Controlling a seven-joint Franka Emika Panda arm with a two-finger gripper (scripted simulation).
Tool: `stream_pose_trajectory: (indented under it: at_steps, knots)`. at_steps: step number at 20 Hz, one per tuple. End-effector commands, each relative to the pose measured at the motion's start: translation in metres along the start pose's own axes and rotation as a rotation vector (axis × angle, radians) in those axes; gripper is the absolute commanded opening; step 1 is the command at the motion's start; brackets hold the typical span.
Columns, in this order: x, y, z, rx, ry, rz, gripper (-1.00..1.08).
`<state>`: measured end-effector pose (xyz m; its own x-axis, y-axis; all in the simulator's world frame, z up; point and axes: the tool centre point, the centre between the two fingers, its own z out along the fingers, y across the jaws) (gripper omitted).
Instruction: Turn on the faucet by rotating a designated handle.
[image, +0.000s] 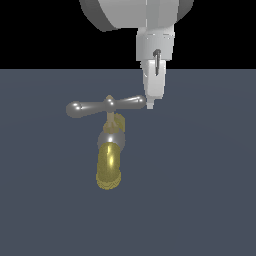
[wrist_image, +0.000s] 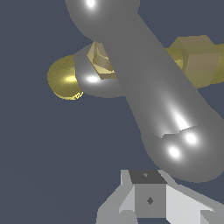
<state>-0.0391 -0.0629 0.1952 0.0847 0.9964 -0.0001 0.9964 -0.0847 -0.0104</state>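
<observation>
Contact with the handle (image: 106, 106) is the step in hand, judging by how the gripper (image: 149, 104) is hanging at the bulbous end of the grey crossbar on the exterior view's right, its fingertip touching that end or just beside it; which of the two cannot be told. The faucet (image: 110, 145) is standing on the dark floor (image: 200, 200) near the middle of the exterior view, its yellow-gold spout (image: 108, 172) pointing toward the camera below the rounded grey body, with the crossbar lying roughly level across the top of the thin stem. In the wrist view the same rounded end is filling much of the picture, close to the pale finger (wrist_image: 151, 199) beneath it. How wide the pincer is standing cannot be told, since the fingers are overlapping in the exterior view and only partly showing at the wrist; nothing is visibly held between them. The next move is probably calling for a sideways push against this end, swinging the crossbar about its central hub.
</observation>
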Motion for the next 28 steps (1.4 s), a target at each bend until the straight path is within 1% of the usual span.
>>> stream_pose_trajectory:
  at_steps: [1,21,22,23,28]
  knots:
    - [0.010,0.008,0.000,-0.003,0.000,-0.009,-1.00]
    - [0.056,0.069,-0.002,-0.010,0.000,-0.017,-1.00]
    - [0.056,0.069,-0.002,-0.010,0.000,-0.017,-1.00]
    - [0.029,0.065,0.000,-0.004,-0.009,0.021,-1.00]
    - [0.067,0.070,-0.001,-0.006,-0.006,0.008,-1.00]
